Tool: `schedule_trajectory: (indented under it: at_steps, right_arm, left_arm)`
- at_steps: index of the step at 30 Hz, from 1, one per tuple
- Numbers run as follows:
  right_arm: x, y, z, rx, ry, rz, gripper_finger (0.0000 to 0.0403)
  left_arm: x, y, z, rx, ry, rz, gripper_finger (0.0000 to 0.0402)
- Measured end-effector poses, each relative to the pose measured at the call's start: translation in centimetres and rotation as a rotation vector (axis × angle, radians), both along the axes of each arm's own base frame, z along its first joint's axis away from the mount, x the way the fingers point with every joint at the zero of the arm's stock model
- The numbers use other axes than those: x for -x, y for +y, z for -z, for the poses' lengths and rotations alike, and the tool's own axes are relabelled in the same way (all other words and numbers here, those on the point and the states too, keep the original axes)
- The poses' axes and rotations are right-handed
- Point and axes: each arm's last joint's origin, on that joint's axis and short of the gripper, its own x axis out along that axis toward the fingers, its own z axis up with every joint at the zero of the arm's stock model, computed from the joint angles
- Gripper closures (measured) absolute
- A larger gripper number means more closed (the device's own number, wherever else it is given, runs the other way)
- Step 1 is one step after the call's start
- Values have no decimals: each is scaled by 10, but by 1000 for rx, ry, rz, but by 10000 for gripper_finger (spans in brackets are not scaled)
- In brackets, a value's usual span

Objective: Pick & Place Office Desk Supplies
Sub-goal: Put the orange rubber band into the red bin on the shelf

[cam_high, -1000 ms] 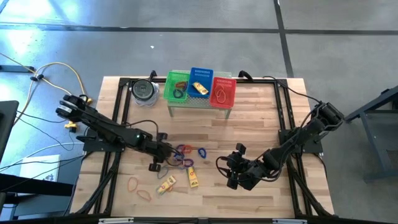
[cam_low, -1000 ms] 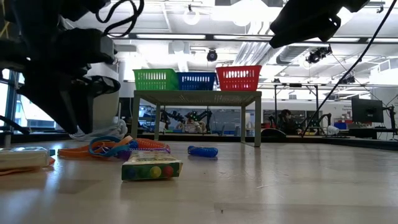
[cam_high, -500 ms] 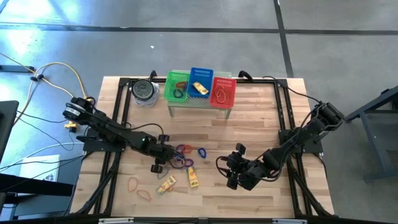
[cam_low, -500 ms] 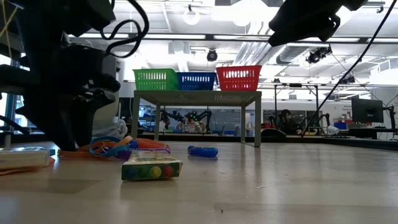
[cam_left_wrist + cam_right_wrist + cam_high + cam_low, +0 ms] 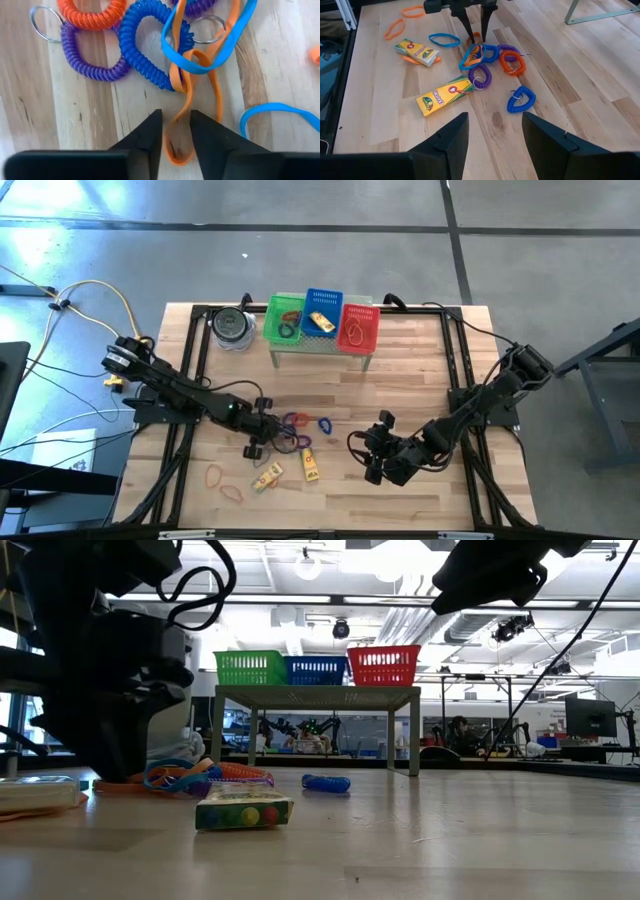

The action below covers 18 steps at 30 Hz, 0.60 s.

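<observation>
A tangle of coiled loops and flat bands lies mid-table (image 5: 297, 427): purple (image 5: 92, 65), blue (image 5: 145, 45) and orange coils (image 5: 90, 15), a blue band (image 5: 220, 50) and an orange band (image 5: 187, 115). A separate blue coil (image 5: 325, 423) lies to their right. My left gripper (image 5: 262, 436) points down at the tangle's near-left side, open, with its fingertips (image 5: 176, 125) on either side of the orange band's near end. My right gripper (image 5: 376, 461) is open and waits to the right (image 5: 492, 131). My left gripper comes from above with one finger (image 5: 150, 135) on each side of the orange band's loop end (image 5: 175, 150), which lies flat on the table. I cannot tell whether the fingers touch it.
Two yellow crayon boxes (image 5: 267, 476) (image 5: 310, 467) and loose orange bands (image 5: 213, 474) (image 5: 232, 492) lie near the table's front left. Green (image 5: 284, 320), blue (image 5: 322, 312) and red baskets (image 5: 358, 326) sit on a small stand at the far edge, beside a round tin (image 5: 232, 326).
My left gripper has moved down and a little to the right, toward the tangle of bands, then held there. The supplies have stayed where they lay.
</observation>
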Motion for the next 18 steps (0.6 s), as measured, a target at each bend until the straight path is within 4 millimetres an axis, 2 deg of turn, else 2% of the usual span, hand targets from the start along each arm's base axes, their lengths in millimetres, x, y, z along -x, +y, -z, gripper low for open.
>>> schedule_trajectory:
  at_steps: [7, 18]
  right_arm:
    - [0, 0, 0, 0, 0, 0, 230]
    - [0, 0, 0, 0, 0, 0, 230]
  left_arm:
    - [0, -1, 1, -40, -7, 9, 394]
    - [8, -12, -5, -100, -37, 50, 400]
